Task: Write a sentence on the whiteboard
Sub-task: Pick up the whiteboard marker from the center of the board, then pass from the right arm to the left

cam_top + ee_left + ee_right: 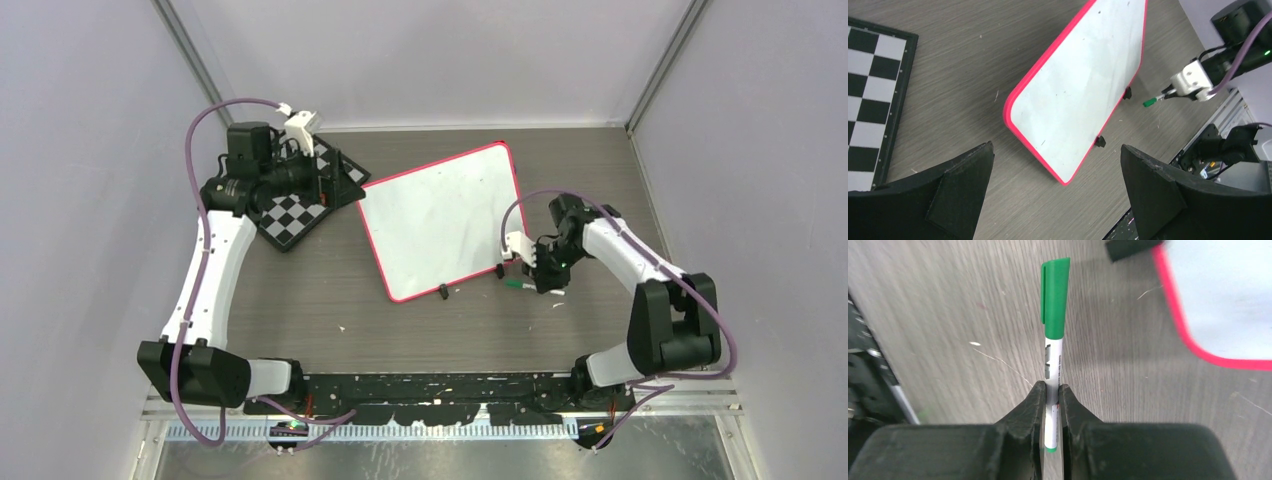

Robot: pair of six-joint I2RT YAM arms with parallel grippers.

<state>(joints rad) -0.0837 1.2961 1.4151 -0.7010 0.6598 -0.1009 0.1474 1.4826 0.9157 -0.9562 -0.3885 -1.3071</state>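
While L gripper (1057, 147) gapes, R gripper (1050, 390) pinches green marker (1054, 315) nr whiteboard (440, 215).

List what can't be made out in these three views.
- Marker print: right wrist view, blurred, partly covered by the right gripper shut on it.
- Marker tip: under its green cap everywhere.
- Whiteboard: right wrist view shows one blurred corner, the rest cut off by the edge.
- Chessboard: top view, left arm covers its far part.
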